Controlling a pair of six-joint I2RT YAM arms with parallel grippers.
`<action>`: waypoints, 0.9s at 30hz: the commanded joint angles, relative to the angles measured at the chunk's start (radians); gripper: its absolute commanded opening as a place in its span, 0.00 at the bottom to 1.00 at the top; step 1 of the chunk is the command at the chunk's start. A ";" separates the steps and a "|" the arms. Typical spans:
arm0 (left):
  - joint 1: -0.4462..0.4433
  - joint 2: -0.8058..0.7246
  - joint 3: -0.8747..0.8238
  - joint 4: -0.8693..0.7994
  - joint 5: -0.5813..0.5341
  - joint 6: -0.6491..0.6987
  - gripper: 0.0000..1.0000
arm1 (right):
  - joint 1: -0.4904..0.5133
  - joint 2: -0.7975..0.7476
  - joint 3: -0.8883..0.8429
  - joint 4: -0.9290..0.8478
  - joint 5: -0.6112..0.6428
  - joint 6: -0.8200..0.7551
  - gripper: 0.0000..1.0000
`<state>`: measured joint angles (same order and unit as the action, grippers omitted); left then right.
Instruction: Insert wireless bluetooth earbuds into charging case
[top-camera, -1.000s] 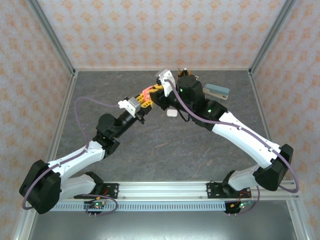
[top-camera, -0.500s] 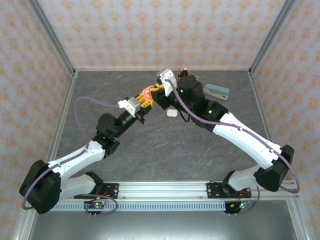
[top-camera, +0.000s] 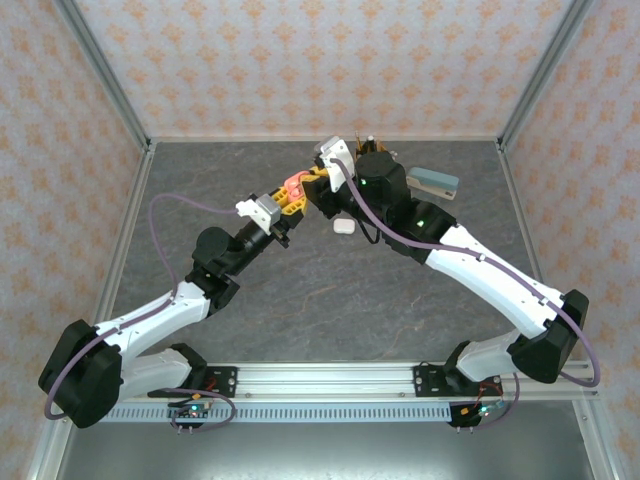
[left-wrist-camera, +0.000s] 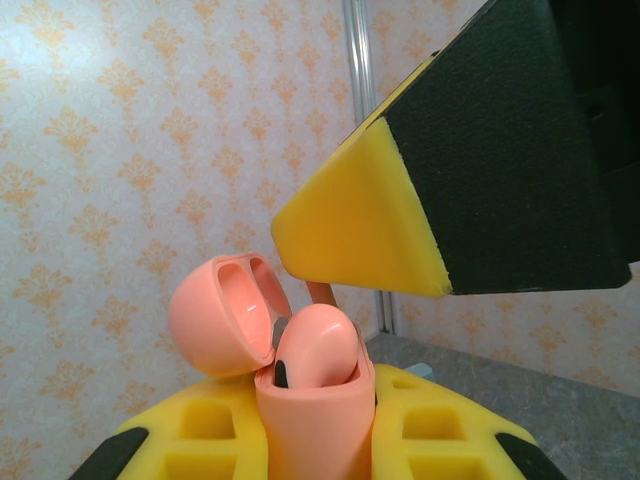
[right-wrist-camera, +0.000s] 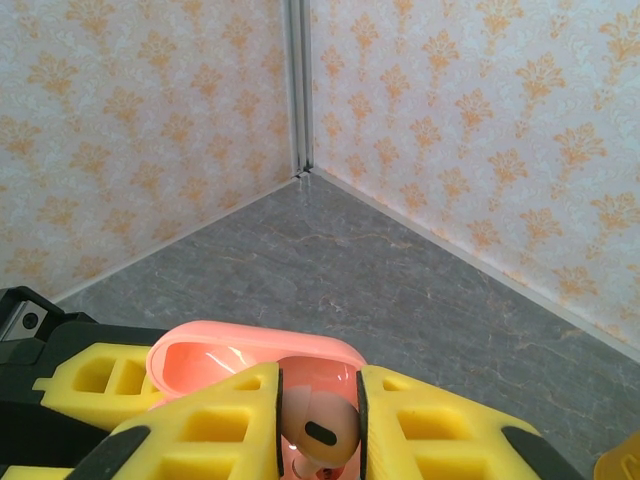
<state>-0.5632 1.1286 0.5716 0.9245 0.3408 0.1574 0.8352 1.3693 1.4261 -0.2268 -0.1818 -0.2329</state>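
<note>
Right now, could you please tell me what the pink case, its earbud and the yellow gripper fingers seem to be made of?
The pink case: probably moulded plastic, satin-smooth, with soft highlights inside its open lid. The pink earbud: likely plastic, similar smooth sheen. The left gripper's fingers: seemingly matt yellow foam or soft rubber, given the moulded pockets.

Lab test cell, wallpapered panels (top-camera: 300, 60), aluminium frame (top-camera: 105, 70)
</note>
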 joint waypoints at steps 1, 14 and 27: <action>-0.004 -0.015 0.033 0.051 0.006 0.011 0.00 | 0.005 -0.010 0.015 -0.013 -0.018 -0.023 0.22; -0.004 -0.011 0.036 0.051 0.007 0.012 0.00 | 0.005 -0.024 -0.009 -0.065 -0.075 -0.071 0.22; -0.004 -0.004 0.040 0.051 0.012 0.005 0.00 | 0.006 -0.046 -0.017 -0.011 0.031 -0.074 0.20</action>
<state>-0.5632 1.1286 0.5751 0.9245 0.3408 0.1574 0.8356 1.3540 1.4258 -0.2531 -0.2001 -0.2932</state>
